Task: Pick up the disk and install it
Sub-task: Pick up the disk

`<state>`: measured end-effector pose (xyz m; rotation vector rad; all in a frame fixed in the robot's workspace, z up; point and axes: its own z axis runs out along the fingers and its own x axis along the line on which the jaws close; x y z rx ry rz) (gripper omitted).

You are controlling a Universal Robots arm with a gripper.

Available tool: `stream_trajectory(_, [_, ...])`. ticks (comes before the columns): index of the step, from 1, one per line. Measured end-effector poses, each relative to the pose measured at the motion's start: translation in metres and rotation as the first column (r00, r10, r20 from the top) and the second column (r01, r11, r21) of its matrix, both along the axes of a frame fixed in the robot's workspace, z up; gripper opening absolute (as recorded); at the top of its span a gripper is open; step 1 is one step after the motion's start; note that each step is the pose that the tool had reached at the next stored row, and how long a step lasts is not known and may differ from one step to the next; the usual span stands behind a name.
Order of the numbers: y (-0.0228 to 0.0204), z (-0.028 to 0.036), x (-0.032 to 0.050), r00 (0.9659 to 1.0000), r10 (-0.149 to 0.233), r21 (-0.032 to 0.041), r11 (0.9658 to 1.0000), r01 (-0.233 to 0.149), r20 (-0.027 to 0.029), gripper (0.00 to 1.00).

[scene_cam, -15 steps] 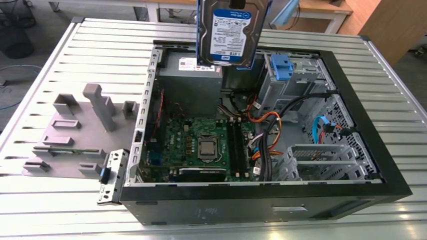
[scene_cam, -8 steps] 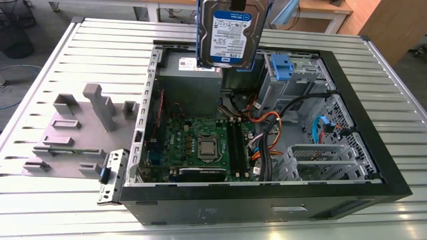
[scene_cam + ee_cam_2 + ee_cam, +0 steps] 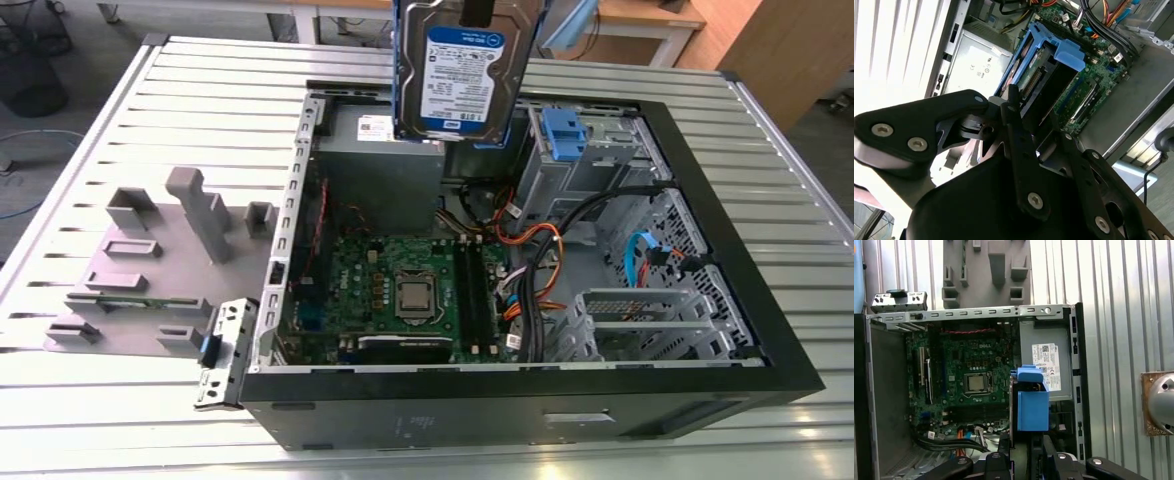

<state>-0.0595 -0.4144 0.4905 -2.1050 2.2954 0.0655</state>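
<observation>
Closest, my end effector point(image 3: 1031, 117) grips the disk point(image 3: 467, 75), holding it upright above the open computer case point(image 3: 534, 410) that sits on the bench point(image 3: 134, 100).

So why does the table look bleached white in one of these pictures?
Second wrist view: strong glare burns the slatted table to white, while the disk stays dark. Exterior view: even light, soft shadows inside the computer case. First wrist view: mild sheen on the table's slats.

Disk point(image 3: 467, 80) silver, white and blue; motherboard point(image 3: 358, 272) green; case point(image 3: 534, 415) black; table point(image 3: 107, 425) ribbed grey.
</observation>
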Motion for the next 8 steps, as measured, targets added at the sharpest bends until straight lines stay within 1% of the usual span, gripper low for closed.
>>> stream_trajectory(8, [-0.0052,-0.0007,0.0,1.0,0.0,-0.0024,1.0,0.0,0.0,0.35])
